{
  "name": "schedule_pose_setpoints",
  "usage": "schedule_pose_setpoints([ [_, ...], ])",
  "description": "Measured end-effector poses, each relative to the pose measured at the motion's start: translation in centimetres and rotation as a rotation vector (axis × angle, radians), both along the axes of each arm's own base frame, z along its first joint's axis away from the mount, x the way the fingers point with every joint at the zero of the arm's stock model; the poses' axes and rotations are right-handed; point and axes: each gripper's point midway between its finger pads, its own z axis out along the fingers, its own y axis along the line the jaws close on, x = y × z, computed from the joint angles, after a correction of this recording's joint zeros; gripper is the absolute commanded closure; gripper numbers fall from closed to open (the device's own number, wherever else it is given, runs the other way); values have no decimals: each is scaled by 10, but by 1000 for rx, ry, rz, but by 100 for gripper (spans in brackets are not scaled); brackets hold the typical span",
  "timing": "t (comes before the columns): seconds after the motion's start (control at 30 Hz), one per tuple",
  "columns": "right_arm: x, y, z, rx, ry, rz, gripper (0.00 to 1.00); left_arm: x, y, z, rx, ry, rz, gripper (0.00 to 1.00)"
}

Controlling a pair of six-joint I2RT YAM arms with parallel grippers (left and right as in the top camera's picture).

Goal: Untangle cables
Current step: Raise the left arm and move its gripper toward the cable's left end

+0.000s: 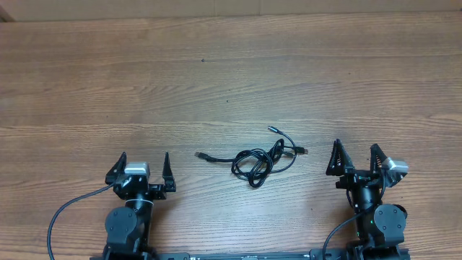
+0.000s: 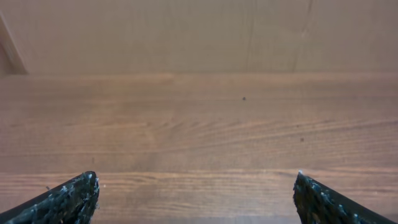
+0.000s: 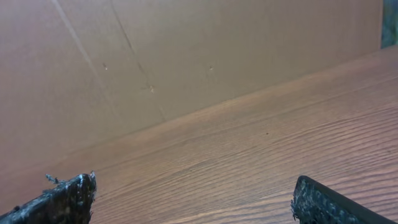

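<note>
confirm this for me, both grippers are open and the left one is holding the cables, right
Not quite. Both grippers are open, but the left gripper holds nothing: the cables lie on the table between the two arms, touching neither it nor the right gripper. The overhead view shows this.

right gripper [image 3: 193,202] low in frame, jaws spread wide, nothing between them. two black fingertips [image 3: 68,199] poke in at bottom corners, left one scuffed with pale specks, right one ridged along its edge. wooden table [image 3: 261,155] fills lower half, grain running in long lines, surface tilted, rising toward right. small dark speck on wood near middle. plain brown wall [image 3: 186,56] behind, faint diagonal creases and few light marks. thin greenish strip [image 3: 390,22] at top right corner, too small to tell what.
</note>
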Motion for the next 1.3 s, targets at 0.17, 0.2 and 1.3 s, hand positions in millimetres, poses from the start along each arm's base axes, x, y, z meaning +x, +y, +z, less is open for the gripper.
schedule_pose_setpoints([
  [0.17, 0, 0, 0, 0, 0, 0, 0, 4, 0, -4, 4, 74, 1, 0],
  [0.2, 0, 0, 0, 0, 0, 0, 0, 5, -1, -5, 4, 93, 1, 0],
  [1.3, 0, 0, 0, 0, 0, 0, 0, 56, -14, -61, 39, 752, -22, 0],
])
